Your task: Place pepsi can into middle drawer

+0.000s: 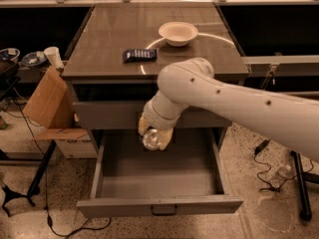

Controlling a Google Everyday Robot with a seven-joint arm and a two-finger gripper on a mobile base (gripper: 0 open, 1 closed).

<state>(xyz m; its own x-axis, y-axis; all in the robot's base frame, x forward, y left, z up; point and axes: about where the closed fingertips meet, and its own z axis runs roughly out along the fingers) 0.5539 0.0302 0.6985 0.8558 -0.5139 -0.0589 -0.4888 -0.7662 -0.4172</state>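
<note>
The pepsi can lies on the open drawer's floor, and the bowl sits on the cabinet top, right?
No: the camera view shows the pepsi can held in the gripper above the open middle drawer. The bowl is on the cabinet top.

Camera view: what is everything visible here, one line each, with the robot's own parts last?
cabinet top: one, grey-brown, centre of the view
bowl: one, cream, on the cabinet top, toward the back
snack packet: one, dark blue, flat on the cabinet top, in front and left of the bowl
top drawer: one, grey, closed
middle drawer: one, grey, pulled open below the top drawer
cardboard box: one, brown, left of the cabinet
cup: one, white, far left
pepsi can: one, silvery end showing, held above the open middle drawer
arm: one, white, reaching in from the right
tool: one, yellowish fingers shut on the pepsi can, over the drawer's back
</note>
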